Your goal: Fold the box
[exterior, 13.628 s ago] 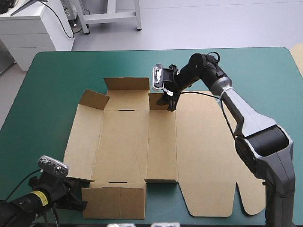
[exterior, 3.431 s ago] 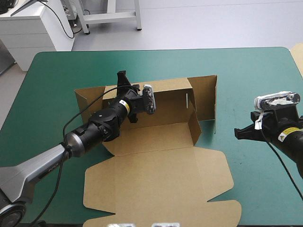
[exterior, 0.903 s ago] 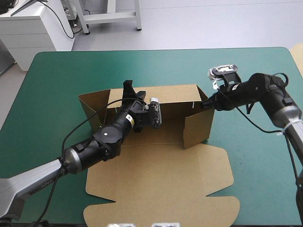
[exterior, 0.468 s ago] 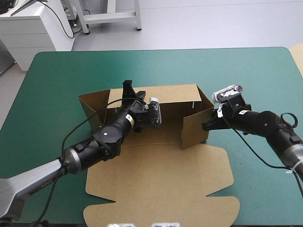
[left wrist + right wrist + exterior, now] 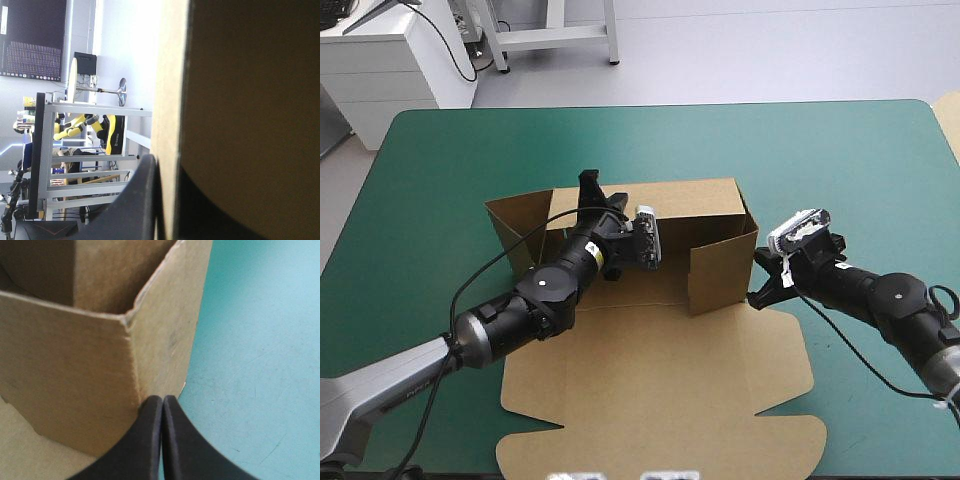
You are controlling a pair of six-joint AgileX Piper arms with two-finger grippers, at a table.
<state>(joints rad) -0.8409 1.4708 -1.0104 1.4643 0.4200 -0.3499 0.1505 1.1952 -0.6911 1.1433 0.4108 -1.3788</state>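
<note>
The left claw (image 5: 588,190) (image 5: 167,165) is nearly closed, pinching the box (image 5: 660,385). The top edge of the standing back wall (image 5: 670,205) (image 5: 169,75) sits between its two black fingers, one on each face of the board.

The right claw (image 5: 754,298) (image 5: 162,402) is fully closed and holds nothing, its fingers meeting in one point. That point presses low on the box's right front corner. There the right side wall (image 5: 750,225) (image 5: 175,315) creases into a flap (image 5: 720,275) (image 5: 65,365) that turns in across the front.

The box lies around the middle of the table (image 5: 440,160), with its long axis running left to right. The raised walls are on the far side, and a left flap (image 5: 515,230) leans outward. The wide lid (image 5: 660,410) lies flat, reaching toward the near edge.

Compared with just before, the right claw has slid along the side wall toward the near edge and now sits at the corner. The flap has swung further in toward the box's middle. The left claw and the back wall have not shifted. In the earliest picture the board was still a flat sheet with only small tabs raised.
</note>
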